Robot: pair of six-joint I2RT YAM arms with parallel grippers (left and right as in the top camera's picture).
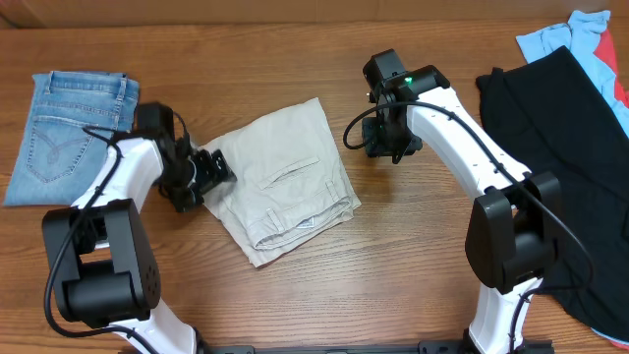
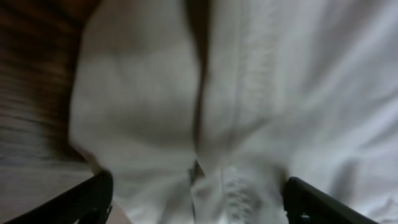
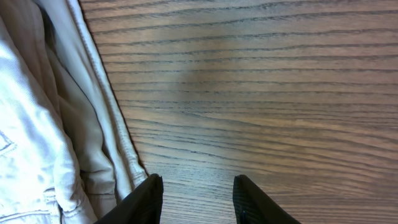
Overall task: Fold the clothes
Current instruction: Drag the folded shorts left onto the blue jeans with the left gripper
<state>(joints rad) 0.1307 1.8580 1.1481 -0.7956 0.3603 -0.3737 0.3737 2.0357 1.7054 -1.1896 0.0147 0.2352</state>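
The pale beige shorts (image 1: 285, 182) lie folded into a rough square in the middle of the table, waistband and white label toward the front. My left gripper (image 1: 211, 169) sits at their left edge. In the left wrist view the cloth (image 2: 155, 93) fills most of the frame, and the gripper (image 2: 199, 202) stands open, its fingers wide apart with fabric lying loose between them. My right gripper (image 1: 391, 147) hovers just right of the shorts. In the right wrist view it (image 3: 198, 199) is open over bare wood, with the hem of the shorts (image 3: 37, 124) to its left.
Folded blue jeans (image 1: 69, 133) lie at the far left of the wooden table (image 1: 295, 49). A large black garment (image 1: 570, 147) covers the right side, with a light blue and red piece (image 1: 590, 39) behind it.
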